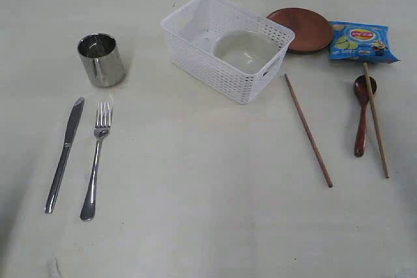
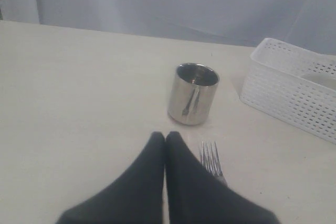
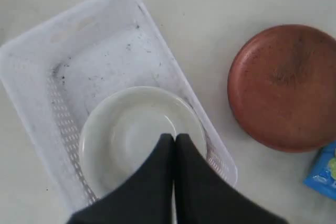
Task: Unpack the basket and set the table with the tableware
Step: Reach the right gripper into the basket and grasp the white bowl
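Looking from outside: the basket (image 1: pixel 195 50) stands on the surface (image 1: pixel 195 213) with the bowl (image 1: pixel 244 51) alone inside.
Left of basket: cup (image 1: pixel 101 60), knife (image 1: pixel 64 154) and fork (image 1: pixel 96 161).
Right of basket: plate (image 1: pixel 303 27), snack packet (image 1: pixel 359 41), spoon (image 1: pixel 361 118) and two chopsticks (image 1: pixel 308 130).
Left wrist, my left fingers (image 2: pixel 157 144): pressed tip to tip, holding nothing.
Left wrist, tableware: cup just beyond my tips, fork tines beside them, basket farther off.
Right wrist, my right fingers (image 3: pixel 166 149): closed together, empty, tips over the bowl. They do not touch it.
Right wrist, basket: bowl at one end. The plate lies outside its wall.
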Tool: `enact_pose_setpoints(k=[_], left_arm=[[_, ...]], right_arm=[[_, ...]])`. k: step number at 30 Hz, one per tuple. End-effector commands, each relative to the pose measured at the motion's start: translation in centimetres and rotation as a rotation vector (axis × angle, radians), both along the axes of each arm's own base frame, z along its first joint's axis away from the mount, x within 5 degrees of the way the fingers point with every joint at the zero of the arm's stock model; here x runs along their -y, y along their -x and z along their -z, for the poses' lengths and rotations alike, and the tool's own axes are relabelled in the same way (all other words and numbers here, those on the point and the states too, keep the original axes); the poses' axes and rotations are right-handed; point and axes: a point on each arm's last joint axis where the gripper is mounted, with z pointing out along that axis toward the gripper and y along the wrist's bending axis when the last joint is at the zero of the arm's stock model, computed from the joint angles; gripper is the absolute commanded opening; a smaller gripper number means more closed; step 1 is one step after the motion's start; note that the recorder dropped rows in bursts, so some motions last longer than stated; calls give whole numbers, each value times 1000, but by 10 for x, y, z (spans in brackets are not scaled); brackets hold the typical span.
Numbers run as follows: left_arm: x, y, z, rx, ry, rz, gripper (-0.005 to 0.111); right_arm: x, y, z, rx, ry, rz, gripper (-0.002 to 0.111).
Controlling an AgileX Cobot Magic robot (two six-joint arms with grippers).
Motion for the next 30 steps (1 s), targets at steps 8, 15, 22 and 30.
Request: enact_pose_setpoints(k=[8, 15, 22, 30], left_arm=[[0, 0, 0, 10, 5, -1, 0], [0, 0, 0, 10, 5, -1, 0], [0, 0, 0, 10, 5, -1, 0], [0, 0, 0, 10, 5, -1, 0]], right_arm=[[-26, -6, 48, -110, -134, -38, 0], [-70, 13, 67, -112, -4, -33, 0], [-96, 29, 66, -16, 125, 33, 1], [-101, 32, 67, -73, 18, 169, 49]])
